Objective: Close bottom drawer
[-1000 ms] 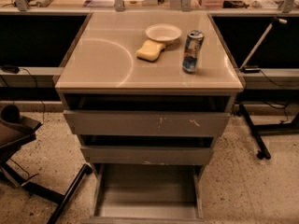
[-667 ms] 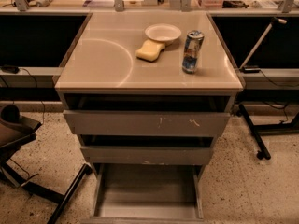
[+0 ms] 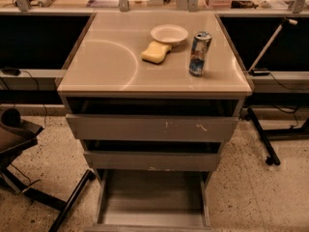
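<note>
Three drawers (image 3: 152, 128) (image 3: 152, 161) (image 3: 152, 202), one bowl (image 3: 169, 34), one sponge (image 3: 155, 52), one can (image 3: 199, 53).

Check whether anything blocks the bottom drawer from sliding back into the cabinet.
Nothing visible does. The shallow grey bottom drawer stands pulled far out with a bare flat floor, and no object shows along its path under the mid-width grey drawer front. The gripper is not in view.

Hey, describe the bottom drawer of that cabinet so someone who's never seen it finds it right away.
Find the beige-topped cabinet with a can on it; three grey drawers hang open below. The bottom drawer is the lowest and narrowest, pulled out furthest so its flat floor shows, unlike the scratched top front and chipped middle front above. The gripper is not in view.
</note>
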`<state>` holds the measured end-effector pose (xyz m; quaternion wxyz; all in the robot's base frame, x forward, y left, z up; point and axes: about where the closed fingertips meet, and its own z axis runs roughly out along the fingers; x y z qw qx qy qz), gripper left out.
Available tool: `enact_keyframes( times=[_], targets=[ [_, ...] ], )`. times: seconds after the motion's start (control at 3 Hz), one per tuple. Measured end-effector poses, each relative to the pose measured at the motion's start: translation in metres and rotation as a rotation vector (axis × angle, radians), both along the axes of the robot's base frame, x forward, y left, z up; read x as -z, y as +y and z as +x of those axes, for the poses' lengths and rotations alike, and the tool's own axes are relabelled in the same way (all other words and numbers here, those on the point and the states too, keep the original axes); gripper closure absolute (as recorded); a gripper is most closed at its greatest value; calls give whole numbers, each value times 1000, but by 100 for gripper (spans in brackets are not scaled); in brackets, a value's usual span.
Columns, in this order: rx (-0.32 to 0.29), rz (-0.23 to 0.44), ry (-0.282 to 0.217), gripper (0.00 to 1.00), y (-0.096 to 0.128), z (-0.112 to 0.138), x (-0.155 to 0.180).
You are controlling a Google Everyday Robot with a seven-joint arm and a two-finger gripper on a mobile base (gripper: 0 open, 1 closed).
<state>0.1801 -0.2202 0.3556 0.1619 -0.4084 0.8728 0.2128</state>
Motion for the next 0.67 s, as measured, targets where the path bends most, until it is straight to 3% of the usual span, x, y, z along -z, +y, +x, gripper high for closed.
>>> enact_keyframes(
  times=[0.33, 0.67],
  targets=[
    [-116, -40, -22, 0, 15, -2, 8],
    [-115, -40, -22, 0, 15, -2, 8]
  ],
)
